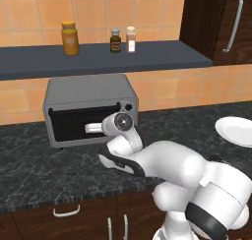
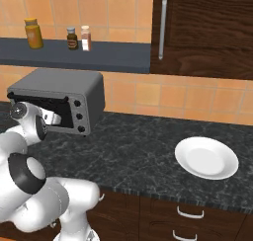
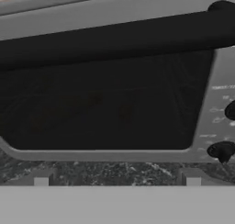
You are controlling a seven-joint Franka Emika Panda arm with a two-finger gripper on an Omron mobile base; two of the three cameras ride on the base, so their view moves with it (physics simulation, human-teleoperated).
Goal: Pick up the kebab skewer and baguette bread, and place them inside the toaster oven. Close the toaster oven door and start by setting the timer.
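Note:
The toaster oven [image 1: 91, 94] [image 2: 59, 84] stands on the dark counter under the shelf. Its door [image 1: 78, 126] [image 3: 105, 108], dark glass under a black handle bar [image 3: 114, 39], is raised almost upright. Whether it is fully shut I cannot tell. My gripper [image 1: 91, 128] [image 2: 55, 119] is right in front of the glass, open, with nothing between its fingers. Black knobs [image 2: 79, 116] [image 3: 222, 149] sit in a column to the right of the door. Faint brownish shapes [image 3: 69, 110] show through the glass, too dim to name as the kebab skewer or baguette bread.
A white plate [image 1: 236, 131] [image 2: 206, 157] lies on the counter to the right. The shelf [image 1: 98, 59] above the oven carries an orange jar [image 1: 70, 37] and two small bottles [image 1: 123, 40]. A dark wood cabinet [image 2: 202, 27] hangs at the right.

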